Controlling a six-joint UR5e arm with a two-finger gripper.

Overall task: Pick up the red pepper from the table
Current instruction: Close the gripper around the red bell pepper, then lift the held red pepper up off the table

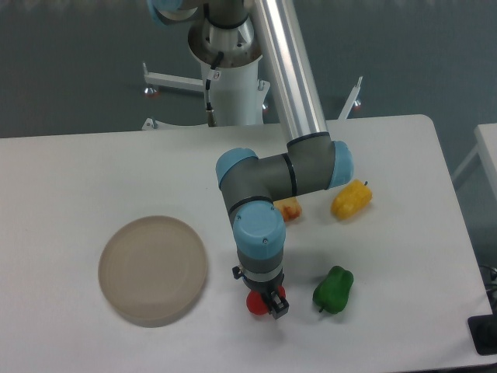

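Observation:
The red pepper (254, 302) lies on the white table (93, 171) near the front edge. It is mostly covered from above by my gripper (265, 301). The gripper points straight down onto the pepper, and one dark finger (274, 305) shows at the pepper's right side. The other finger shows at the wrist's left side. Only a small red part of the pepper shows, at the lower left of the gripper. The jaws' spacing cannot be read from this view.
A green pepper (334, 289) lies just right of the gripper. A yellow pepper (351, 199) and a small orange-red item (290, 209) sit farther back. A round beige plate (152, 269) stands to the left. The arm's elbow (279, 175) hangs over the table's middle.

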